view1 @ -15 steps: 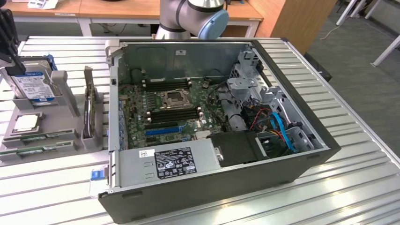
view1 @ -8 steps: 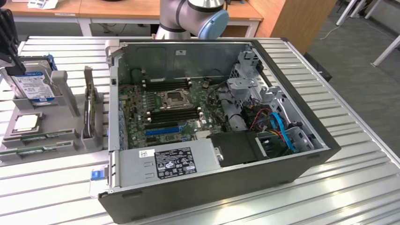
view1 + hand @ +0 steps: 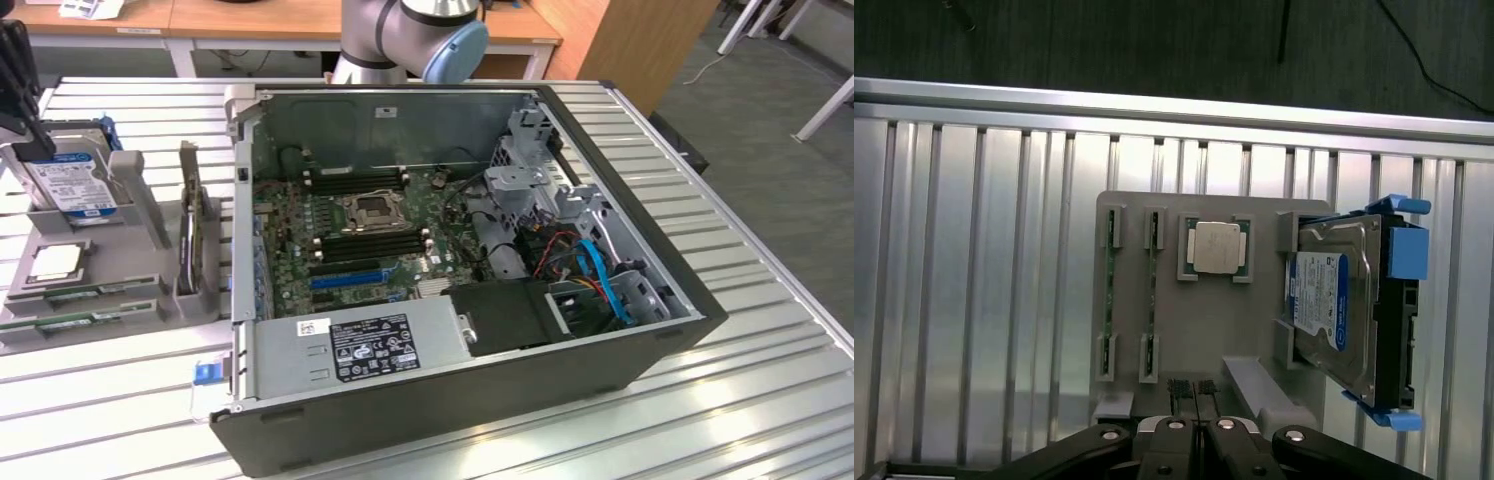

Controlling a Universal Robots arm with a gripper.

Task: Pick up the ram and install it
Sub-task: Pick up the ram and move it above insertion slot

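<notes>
Ram sticks (image 3: 91,292), two of them, lie side by side in grooves along the front of a grey holder (image 3: 147,180) at the exterior view's left, outside the computer case (image 3: 641,350). On the same holder a square processor chip (image 3: 54,262) lies flat just behind them, and a hard drive (image 3: 74,185) with a blue-white label stands on edge further back. The case lies open on the ribbed metal worktop (image 3: 761,400), its motherboard (image 3: 367,215) facing up. The arm's base (image 3: 407,30) rises behind the case.

From the wrist, the two ram sticks (image 3: 1110,295) sit edge-up and parallel in their grooves, with the processor chip (image 3: 1215,247) just beside them and the hard drive (image 3: 1334,310) beyond it. The gripper (image 3: 1190,388) hangs above the holder (image 3: 1254,340). Its fingers (image 3: 1177,388) are together with nothing between them, their tips near one end of the closer stick and touching neither.
</notes>
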